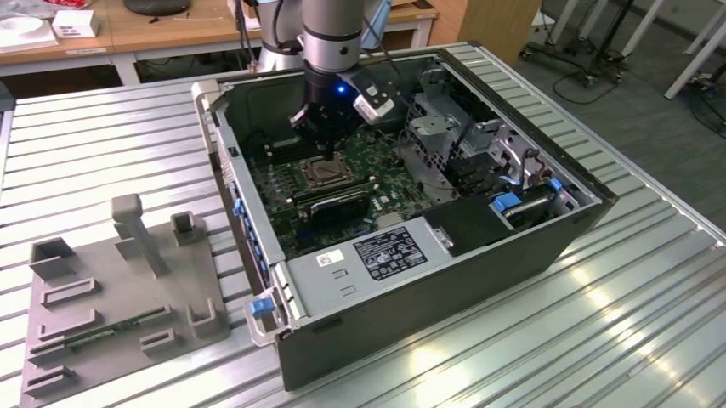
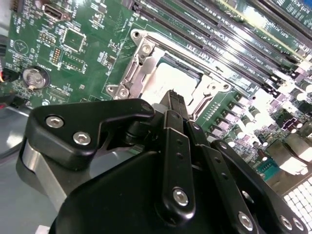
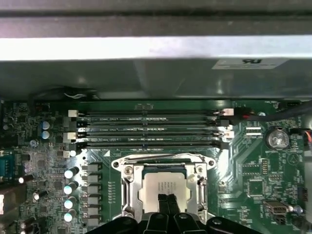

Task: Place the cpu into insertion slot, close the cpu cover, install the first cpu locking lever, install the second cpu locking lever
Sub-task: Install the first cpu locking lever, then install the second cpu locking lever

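With the cpu already seated in the insertion slot and the cpu cover lying down around it, the end effector, fingers clenched together and grasping nothing, hovers directly over the chip, both levers seemingly outstanding.

Open computer case on slatted metal table; grey fixture tray beside it, towards the exterior view's left

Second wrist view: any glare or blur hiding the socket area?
Second wrist view: glare washes out the board beside the socket; the near claw looks soft. First wrist view: a bright band blows out the case wall, while the cpu reads clearly. Exterior view: glare patches on the metal table.
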Robot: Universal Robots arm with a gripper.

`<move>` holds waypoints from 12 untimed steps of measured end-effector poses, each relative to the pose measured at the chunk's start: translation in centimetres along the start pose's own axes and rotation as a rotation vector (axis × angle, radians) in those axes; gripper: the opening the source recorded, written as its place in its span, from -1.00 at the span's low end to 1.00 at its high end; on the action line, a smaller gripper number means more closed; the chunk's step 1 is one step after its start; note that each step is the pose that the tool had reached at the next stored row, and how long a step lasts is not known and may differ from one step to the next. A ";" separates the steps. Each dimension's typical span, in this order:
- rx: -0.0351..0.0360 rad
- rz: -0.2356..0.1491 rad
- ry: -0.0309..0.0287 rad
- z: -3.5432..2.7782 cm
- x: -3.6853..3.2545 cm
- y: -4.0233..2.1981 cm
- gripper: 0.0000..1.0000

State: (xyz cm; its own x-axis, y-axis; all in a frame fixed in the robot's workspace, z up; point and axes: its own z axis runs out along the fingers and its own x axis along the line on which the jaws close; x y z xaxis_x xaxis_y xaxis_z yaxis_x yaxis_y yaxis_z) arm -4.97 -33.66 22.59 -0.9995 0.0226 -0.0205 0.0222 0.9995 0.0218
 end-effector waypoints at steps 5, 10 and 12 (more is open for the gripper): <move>-0.0002 -0.001 0.0009 -0.83 -0.13 0.01 -0.79; -0.0002 -0.001 0.0009 -1.41 -0.18 0.02 -0.79; -0.0003 -0.001 0.0008 -1.41 -0.18 0.02 -0.79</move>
State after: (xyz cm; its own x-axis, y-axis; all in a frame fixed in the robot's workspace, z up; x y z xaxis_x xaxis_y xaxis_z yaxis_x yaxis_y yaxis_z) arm -4.81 -33.68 24.00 -0.9996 0.0219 -0.0197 0.0215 0.9995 0.0221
